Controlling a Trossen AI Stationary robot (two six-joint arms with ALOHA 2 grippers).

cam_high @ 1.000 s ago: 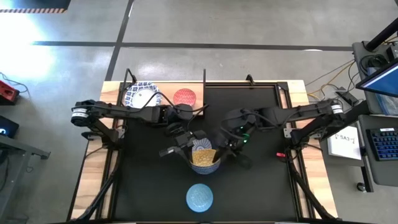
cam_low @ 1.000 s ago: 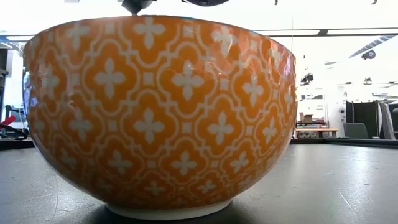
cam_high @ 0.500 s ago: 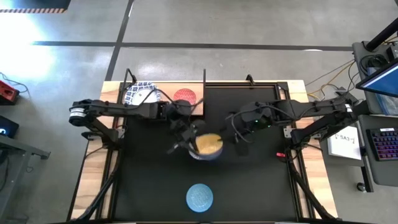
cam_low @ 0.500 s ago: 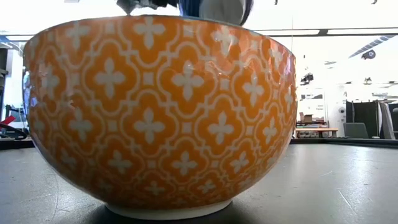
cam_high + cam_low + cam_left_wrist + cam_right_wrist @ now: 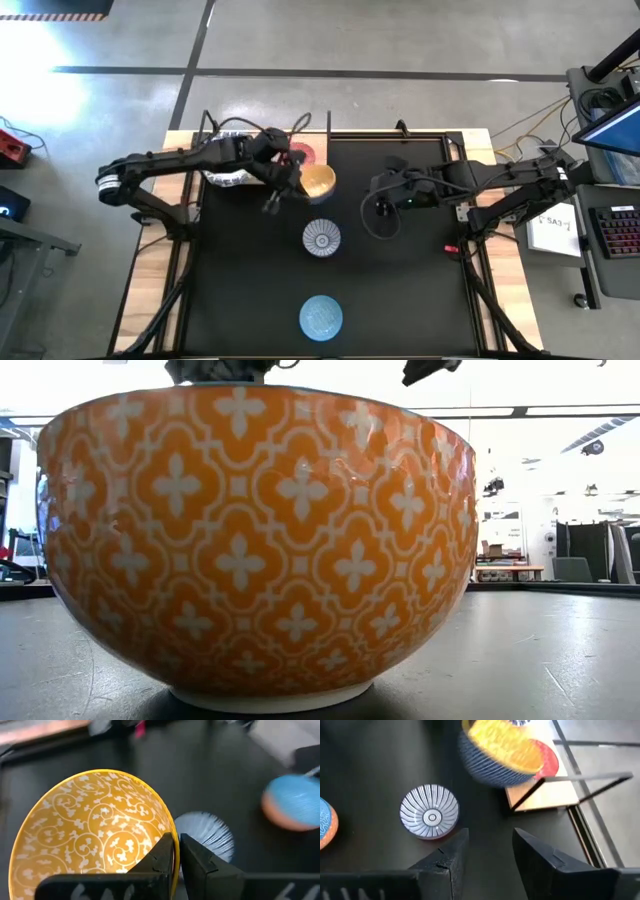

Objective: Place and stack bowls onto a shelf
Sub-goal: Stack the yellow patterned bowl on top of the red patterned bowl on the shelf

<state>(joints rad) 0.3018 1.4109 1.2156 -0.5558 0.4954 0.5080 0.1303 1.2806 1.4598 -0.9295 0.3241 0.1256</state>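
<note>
My left gripper [image 5: 292,183] is shut on a yellow bowl [image 5: 318,182] with a blue-striped outside, held above the mat beside the shelf [image 5: 262,150]. On the shelf board sit a red bowl [image 5: 301,154] and a white bowl with a blue rim [image 5: 224,160]. A blue-grey radial bowl [image 5: 321,238] and a light-blue bowl [image 5: 321,316] rest on their bases on the black mat. My right gripper [image 5: 379,214] is open and empty to the right of them. An orange patterned bowl [image 5: 262,540] fills the low view. My left gripper pinches the yellow bowl's rim [image 5: 170,836] with one finger [image 5: 161,861] inside the bowl and the other [image 5: 200,862] outside. The bowl is lifted clear of the mat, its mouth up and slightly tilted [image 5: 502,747].
The shelf's thin black posts [image 5: 580,780] stand at the corner of the board [image 5: 545,796], close to the held bowl. The black mat [image 5: 420,290] is bare on the right side. A desk with a keyboard [image 5: 615,230] lies beyond the table's right edge.
My left gripper has lifted the yellow bowl off the blue-grey radial bowl and carried it toward the table's far edge, to the shelf by the red bowl. The radial bowl stays on the mat. My right gripper has stayed just to the right of the bowls.
</note>
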